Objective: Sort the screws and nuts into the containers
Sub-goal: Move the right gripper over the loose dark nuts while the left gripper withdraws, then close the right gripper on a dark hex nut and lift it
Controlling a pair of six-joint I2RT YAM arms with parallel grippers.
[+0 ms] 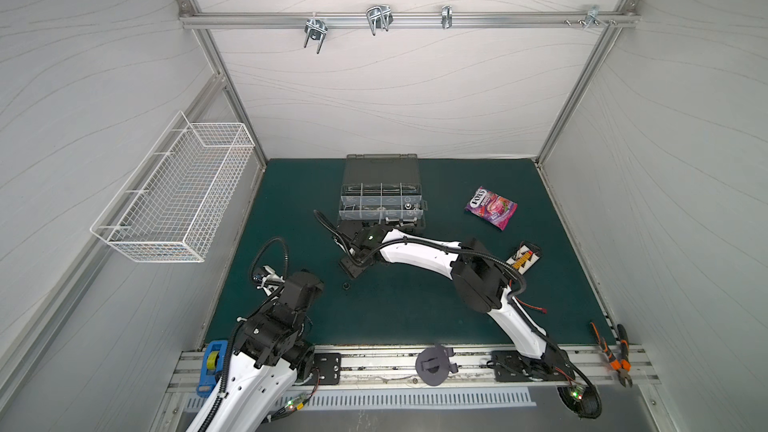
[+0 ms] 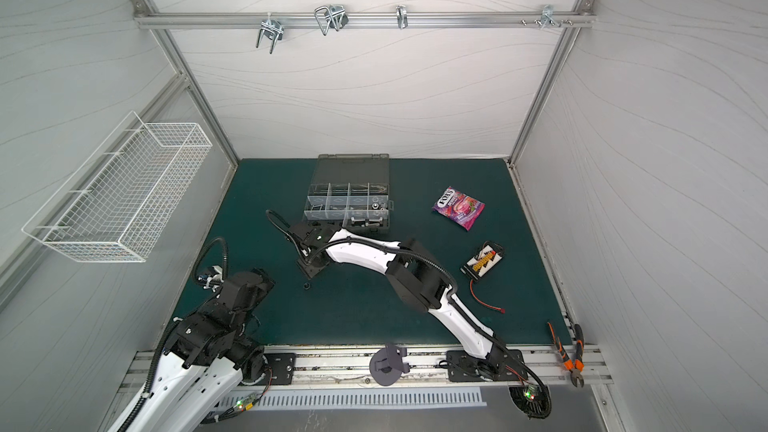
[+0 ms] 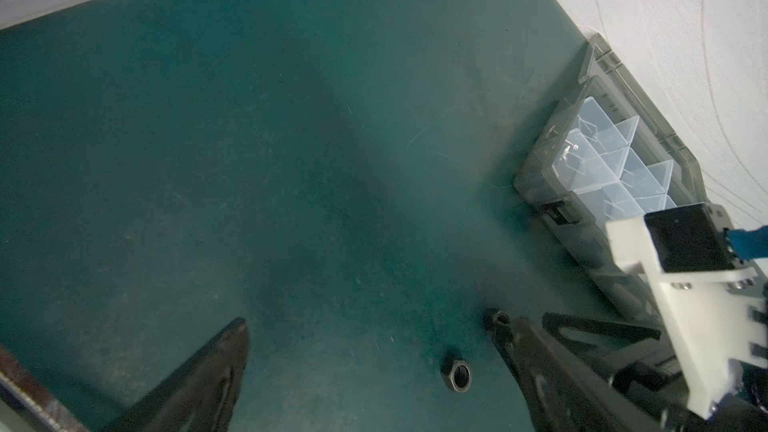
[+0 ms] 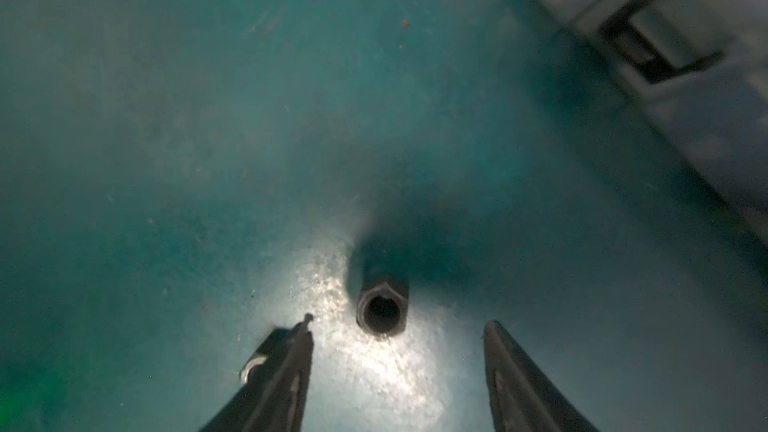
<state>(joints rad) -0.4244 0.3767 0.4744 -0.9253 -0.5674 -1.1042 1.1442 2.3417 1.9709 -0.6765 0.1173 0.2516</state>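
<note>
The containers (image 1: 390, 200) (image 2: 338, 200) are compartments of an open grey organizer case at the back of the green mat, also in the left wrist view (image 3: 615, 172). A silver nut (image 1: 408, 204) and some bolts (image 1: 397, 220) lie inside. One black nut (image 1: 345, 285) (image 2: 306, 285) (image 3: 457, 375) lies loose on the mat ahead of my left gripper (image 3: 374, 326), which is open and low at the near left. A second black nut (image 4: 382, 307) (image 3: 500, 320) stands on its flat end just beyond the tips of my right gripper (image 4: 395, 328) (image 1: 353, 264), whose jaws stand apart around nothing.
A purple candy bag (image 1: 491, 207) and a battery pack with red wire (image 1: 524, 259) lie to the right. Orange pliers (image 1: 615, 357) rest on the front rail. A white wire basket (image 1: 178, 197) hangs on the left wall. The case front (image 4: 685, 76) is close to my right gripper.
</note>
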